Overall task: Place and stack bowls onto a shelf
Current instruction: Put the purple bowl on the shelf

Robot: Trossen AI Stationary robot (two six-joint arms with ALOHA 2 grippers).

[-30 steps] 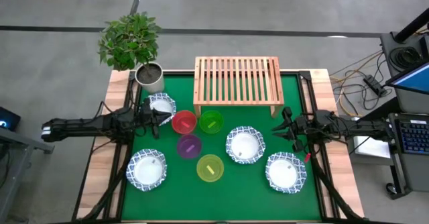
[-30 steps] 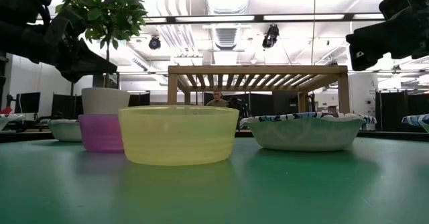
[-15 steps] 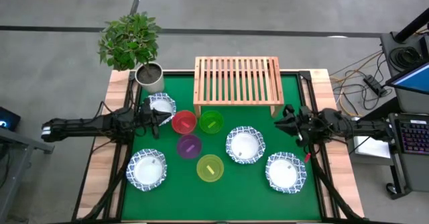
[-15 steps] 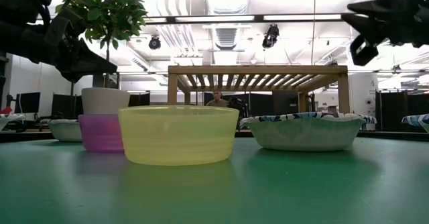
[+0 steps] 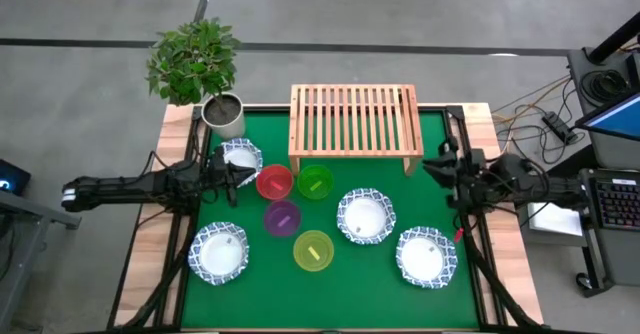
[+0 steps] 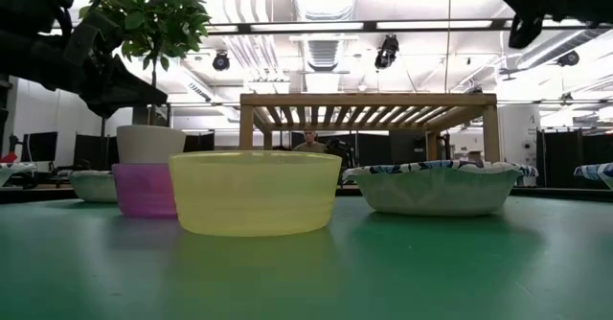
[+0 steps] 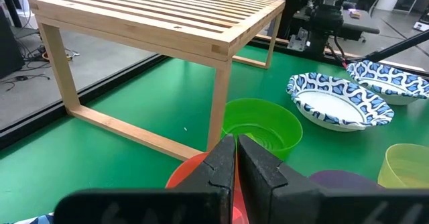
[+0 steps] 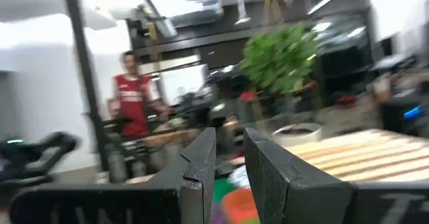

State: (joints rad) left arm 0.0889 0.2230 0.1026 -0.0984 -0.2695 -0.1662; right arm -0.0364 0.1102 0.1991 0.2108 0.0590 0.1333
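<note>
1. Nearest the table's front edge, a yellow-green bowl [image 5: 313, 251] is sitting between two white bowls with blue patterned rims [image 5: 219, 251] [image 5: 426, 255]; no readable writing is showing on any
2. Behind it, purple [image 5: 282, 217], red [image 5: 274, 182] and green [image 5: 315, 182] bowls are clustering beside another patterned bowl [image 5: 364, 217]
3. The left gripper [image 5: 236, 177] is hovering clenched by the red bowl
4. The right gripper [image 5: 440, 169] is hanging slightly parted, grasping nothing, beside the shelf [image 5: 353, 120]
5. The slatted light-wood shelf is standing empty at the back

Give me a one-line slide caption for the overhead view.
Eight bowls sit unstacked on the green table before the bare wooden shelf; the left arm waits at the side as the right one rises.
</note>
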